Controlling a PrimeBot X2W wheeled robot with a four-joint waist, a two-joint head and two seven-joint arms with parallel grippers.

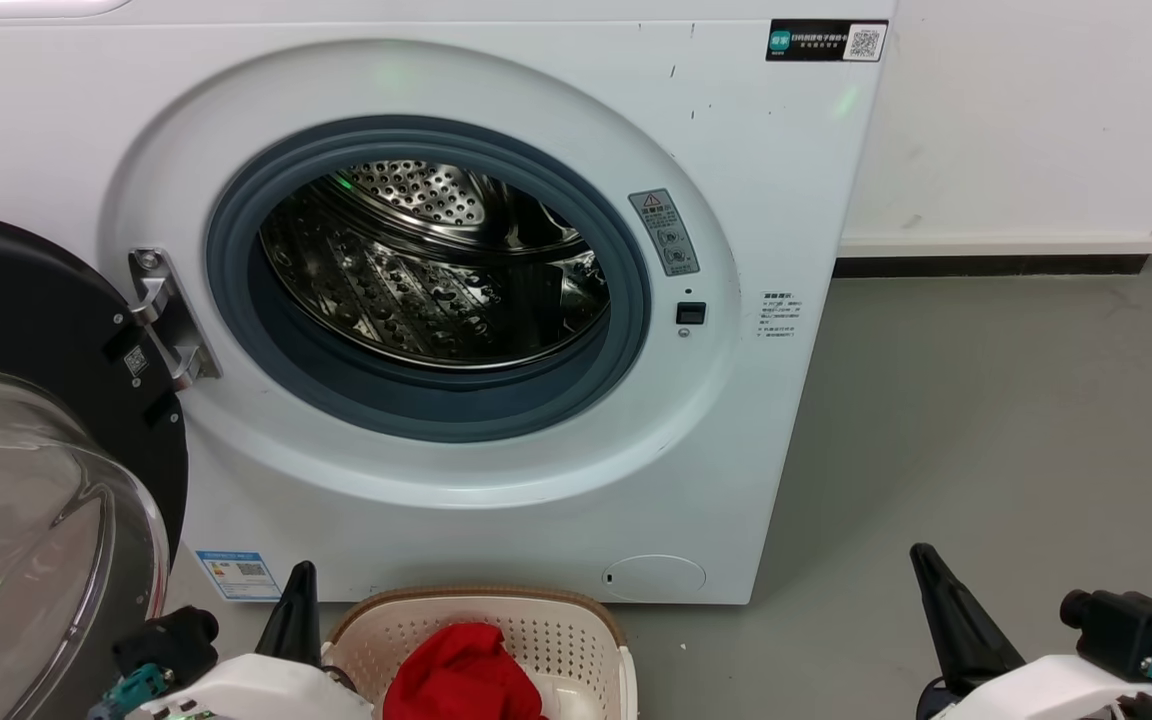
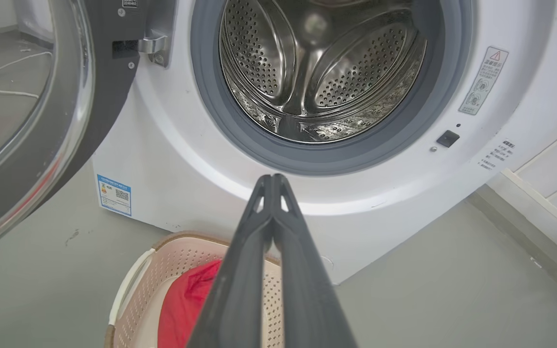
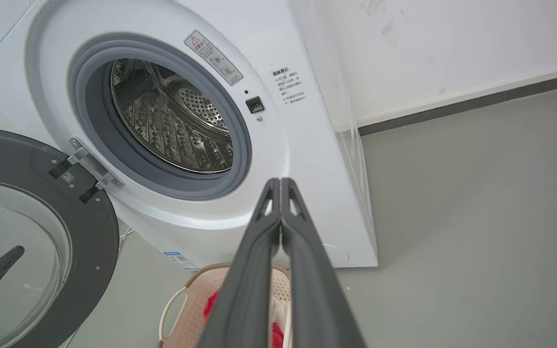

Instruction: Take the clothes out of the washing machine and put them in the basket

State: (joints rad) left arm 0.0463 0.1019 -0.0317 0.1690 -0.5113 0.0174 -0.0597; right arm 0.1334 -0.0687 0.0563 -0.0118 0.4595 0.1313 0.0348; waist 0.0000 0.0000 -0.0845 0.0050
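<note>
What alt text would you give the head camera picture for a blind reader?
A white washing machine stands with its door swung open at the left and its steel drum looking empty. In front, a cream basket holds red clothes, with the shut left gripper and right gripper at either side.

Counted: washing machine (image 1: 496, 520) 1 | door (image 1: 26, 330) 1, left edge | basket (image 1: 576, 640) 1, bottom centre | clothes (image 1: 461, 670) 1 red heap, pieces indistinct | left pincer (image 2: 271, 181) plus right pincer (image 3: 280, 183) made 2
</note>
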